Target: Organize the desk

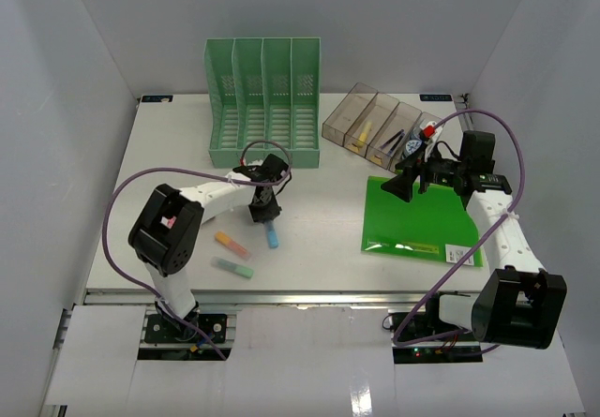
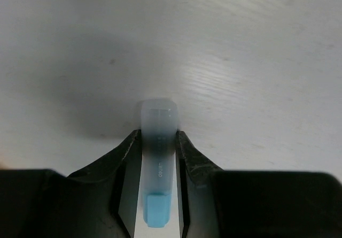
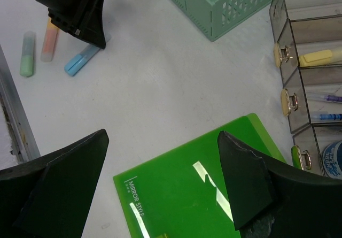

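1. Left pincer (image 2: 158,136): jaws narrow, pressed against both sides of a blue highlighter (image 2: 157,163), which is just being lifted off the worktop (image 1: 319,220).
2. Blue highlighter: left of the worktop's centre, a little toward the near edge.
3. Orange highlighter (image 1: 232,245) and green highlighter (image 1: 232,267): loose and side by side in the left half, close to the near edge, well apart from either pincer.
4. Right pincer (image 3: 160,141): jaws wide and holding nothing, hanging above the far part of a green folder (image 1: 422,220).
5. Green folder: flat in the right half, reaching toward the near edge.
6. Clear divided tray (image 1: 375,126): by the far edge, right of centre. One compartment holds a yellow highlighter (image 3: 319,58); another holds pens.
7. Green file rack (image 1: 264,98): upright at the far edge, left of centre; its slots appear empty.
8. Progress, as a judgement: some small items seem sorted, but three highlighters and the folder remain out, so most of the tidying is probably left.
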You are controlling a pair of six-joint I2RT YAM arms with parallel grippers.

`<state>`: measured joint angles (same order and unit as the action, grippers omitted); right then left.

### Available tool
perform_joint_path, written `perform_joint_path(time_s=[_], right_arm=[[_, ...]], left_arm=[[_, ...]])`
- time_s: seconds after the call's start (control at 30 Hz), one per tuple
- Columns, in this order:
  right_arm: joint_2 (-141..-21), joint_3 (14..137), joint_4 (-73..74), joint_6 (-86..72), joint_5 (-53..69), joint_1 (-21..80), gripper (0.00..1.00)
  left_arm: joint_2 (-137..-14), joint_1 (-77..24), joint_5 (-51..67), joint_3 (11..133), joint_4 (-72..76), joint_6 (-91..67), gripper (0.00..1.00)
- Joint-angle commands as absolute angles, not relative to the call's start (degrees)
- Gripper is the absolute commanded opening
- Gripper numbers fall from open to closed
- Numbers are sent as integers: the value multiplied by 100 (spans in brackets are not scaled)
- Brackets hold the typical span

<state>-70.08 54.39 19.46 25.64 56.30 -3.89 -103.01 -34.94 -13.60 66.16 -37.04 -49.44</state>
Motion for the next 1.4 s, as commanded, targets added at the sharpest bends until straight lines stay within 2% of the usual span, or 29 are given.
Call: perform_joint_path(time_s=[0.0,0.23,0.5,0.63,0.97,1.23,1.37], right_arm=[[-6888,5384,1778,2479,5842,-488,89],[-6873,5394,1784,2479,5781,-567,89],[-6848,5396,1775,2462,5757,-715,89],[-6838,5407,1783,2461,5728,-769,89],[-6847,5422,1775,2451,5707,-902,89],[-6848,5405,1741,2399,5767,-1029,89],[-6855,5405,1749,2391,5783,-1066,89]], left_arm=[[-10229,-3523,-359,7321,-2680,-4088,0],[-10551,-3551,1135,8310,-924,-1997,0],[-11969,-3543,2591,10395,-101,-421,0],[-12500,-3542,3110,10602,1439,-217,11],[-13737,-3543,1950,11528,3904,-1020,1],[-15024,-3561,1193,12884,4640,-1299,0],[-15530,-3577,1084,13537,4424,-1219,0]])
